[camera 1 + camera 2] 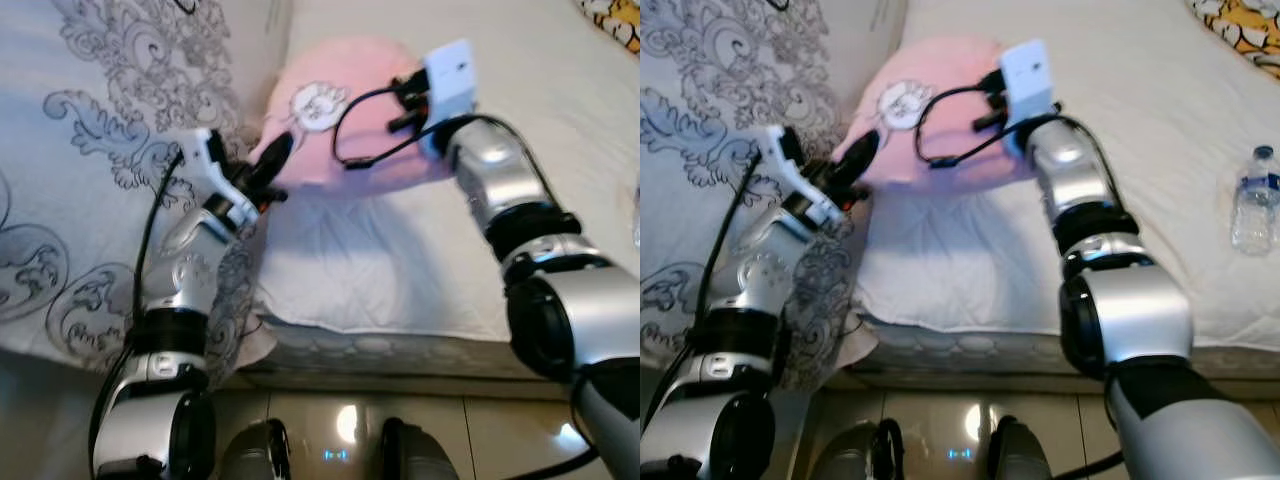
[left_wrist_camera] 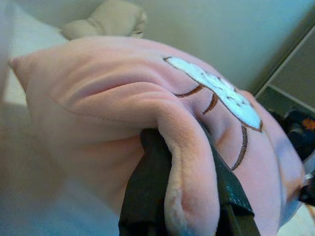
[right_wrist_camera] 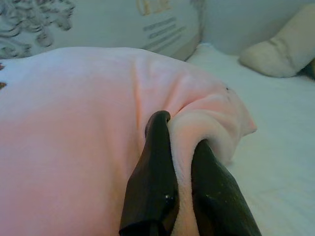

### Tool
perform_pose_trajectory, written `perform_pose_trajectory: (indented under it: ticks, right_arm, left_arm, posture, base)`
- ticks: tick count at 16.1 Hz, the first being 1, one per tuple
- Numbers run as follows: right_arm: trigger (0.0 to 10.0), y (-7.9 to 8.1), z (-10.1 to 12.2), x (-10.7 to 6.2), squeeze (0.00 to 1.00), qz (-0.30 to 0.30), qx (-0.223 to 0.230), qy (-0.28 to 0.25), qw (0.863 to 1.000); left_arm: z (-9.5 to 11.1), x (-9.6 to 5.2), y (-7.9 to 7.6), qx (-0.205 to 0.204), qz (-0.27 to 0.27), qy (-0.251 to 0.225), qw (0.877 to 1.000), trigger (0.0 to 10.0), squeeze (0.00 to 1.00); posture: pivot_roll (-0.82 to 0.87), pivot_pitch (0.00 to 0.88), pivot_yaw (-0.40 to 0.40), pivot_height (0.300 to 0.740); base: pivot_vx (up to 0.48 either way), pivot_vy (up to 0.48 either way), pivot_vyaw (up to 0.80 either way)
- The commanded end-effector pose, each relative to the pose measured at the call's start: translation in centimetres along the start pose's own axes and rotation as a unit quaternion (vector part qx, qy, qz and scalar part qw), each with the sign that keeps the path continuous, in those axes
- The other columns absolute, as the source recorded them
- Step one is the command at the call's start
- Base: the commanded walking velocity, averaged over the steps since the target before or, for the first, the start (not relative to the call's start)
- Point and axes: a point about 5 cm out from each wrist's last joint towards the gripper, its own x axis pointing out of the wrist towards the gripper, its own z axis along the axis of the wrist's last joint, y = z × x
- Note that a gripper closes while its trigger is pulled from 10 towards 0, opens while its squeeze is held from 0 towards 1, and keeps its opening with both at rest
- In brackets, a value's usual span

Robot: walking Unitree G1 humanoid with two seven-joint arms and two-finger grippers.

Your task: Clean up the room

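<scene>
The left hand [image 2: 189, 196] is closed on a fold of the pink pillow [image 1: 350, 120]; in the left wrist view the soft pink cloth is pinched between its two black fingers [image 2: 147, 191], and it bulges out over them. Just beyond this hand, on the pillow's face, there is a white patch with brown stitched lines [image 2: 221, 91]. The right hand [image 3: 179, 182] holds the same pillow at its opposite edge, and its fingers [image 3: 152, 177] are narrow with a ridge of pink cloth squeezed between them. In the head views the two hands are on the two sides of the pillow, the left one at the side near the patterned quilt, the right one at the side toward the open bed, under its white wrist box [image 1: 450, 75] with a black cable [image 1: 350, 130]. The pillow is held up over the white bed [image 1: 400, 260], between the two hands. To the outer side of the left hand hangs a grey quilt with dark curly ornaments [image 1: 90, 170]. Well apart from the right hand, further out on the bed, a clear water bottle [image 1: 1252, 200] stands upright. Beyond the right hand, far back on the bed, a cream cushion [image 3: 280, 46] lies. Below both arms is the edge of the mattress [image 1: 400, 350] and then a shiny tiled floor [image 1: 330, 430].
</scene>
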Motion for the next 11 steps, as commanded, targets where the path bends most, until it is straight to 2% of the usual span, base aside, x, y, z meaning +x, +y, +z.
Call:
perform_pose_trajectory:
  ticks: [1, 2, 4, 5, 6, 8, 9, 11]
  right_arm:
    - [10.0, 1.8, -2.8, -0.5, 0.0, 0.023, 0.019, 0.025, 0.999]
    - [10.0, 2.3, -4.0, -0.8, 0.0, 0.031, 0.027, 0.039, 0.998]
    - [10.0, 3.0, -6.9, -2.0, 0.0, 0.045, 0.035, 0.075, 0.996]
    - [10.0, 2.8, -8.3, -2.8, 0.0, 0.054, 0.041, 0.098, 0.993]
    - [10.0, 2.7, -8.9, -3.2, 0.0, 0.058, 0.044, 0.108, 0.991]
    - [10.0, 2.3, -10.7, -4.4, 0.0, 0.076, 0.043, 0.141, 0.986]
    - [10.0, 2.1, -11.0, -4.7, 0.0, 0.078, 0.041, 0.146, 0.985]
    - [10.0, 1.1, -11.4, -5.4, 0.0, 0.082, 0.029, 0.158, 0.984]
  left_arm:
    - [-0.8, -0.7, -0.2, 0.037, 0.006, 0.027, 0.999, 0.0, 0.0]
    - [-1.1, -0.8, -0.5, 0.038, 0.007, 0.029, 0.999, 0.0, 0.0]
    - [-2.4, -1.0, -2.1, 0.047, 0.005, 0.043, 0.998, 0.0, 0.0]
    - [-3.8, -0.9, -4.1, 0.039, -0.012, 0.055, 0.998, 0.0, 0.0]
    - [-4.5, -0.9, -5.0, 0.033, -0.017, 0.06, 0.997, 0.0, 0.0]
    - [-7.2, -0.9, -8.4, 0.003, -0.03, 0.08, 0.996, 0.0, 0.0]
    - [-8.0, -0.9, -9.5, -0.01, -0.037, 0.085, 0.996, 0.0, 0.0]
    - [-10.3, -1.0, -13.4, -0.057, -0.061, 0.105, 0.991, 0.0, 0.0]
  posture:
    - [-0.04, 0.164, 0.028, 0.74]
    - [-0.04, 0.168, 0.027, 0.74]
    - [-0.03, 0.177, 0.027, 0.74]
    - [-0.03, 0.18, 0.027, 0.74]
    - [-0.03, 0.18, 0.027, 0.74]
    - [-0.03, 0.184, 0.027, 0.74]
    - [-0.03, 0.183, 0.027, 0.74]
    - [-0.04, 0.182, 0.03, 0.74]
  base:
    - [0.0, 0.0, 0.0]
    - [0.0, 0.0, 0.0]
    - [0.0, 0.0, 0.0]
    - [0.0, 0.0, 0.0]
    - [0.0, 0.0, 0.0]
    - [0.0, 0.0, 0.0]
    - [0.0, 0.0, 0.0]
    - [0.0, 0.0, 0.0]
